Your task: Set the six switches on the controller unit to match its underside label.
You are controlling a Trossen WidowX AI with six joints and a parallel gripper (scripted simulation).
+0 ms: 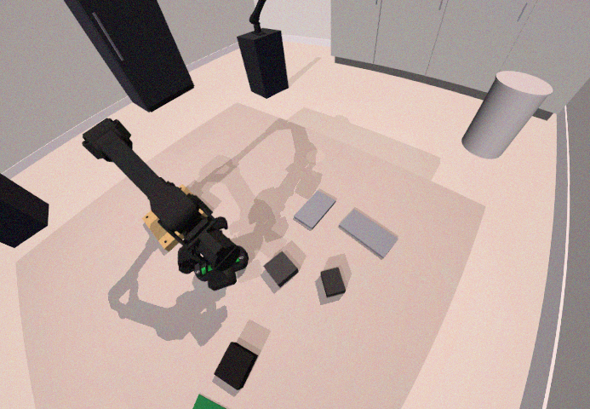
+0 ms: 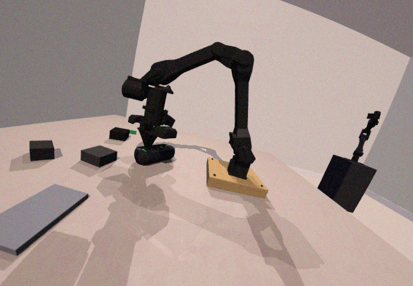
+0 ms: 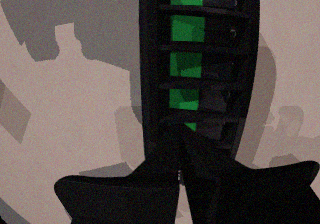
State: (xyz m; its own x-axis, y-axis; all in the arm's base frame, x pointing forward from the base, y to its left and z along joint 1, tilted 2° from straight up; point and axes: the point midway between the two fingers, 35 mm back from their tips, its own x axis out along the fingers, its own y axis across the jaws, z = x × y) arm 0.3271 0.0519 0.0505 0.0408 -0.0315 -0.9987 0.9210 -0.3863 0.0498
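The dark controller unit sits upright on the bench with its switches facing up. In the wrist view several rockers run in a row, with green ends on the left and dark ends on the right. My gripper is shut and empty, pointing down over the unit. Its tips are at the nearest visible rocker, where only a small green corner shows. I cannot tell whether they touch it. The fingers hide the near end of the row. The label underneath is hidden.
Dark blocks lie around the unit. Two flat grey slabs lie farther off. A green piece is beyond one block. The arm's wooden base plate is near the unit.
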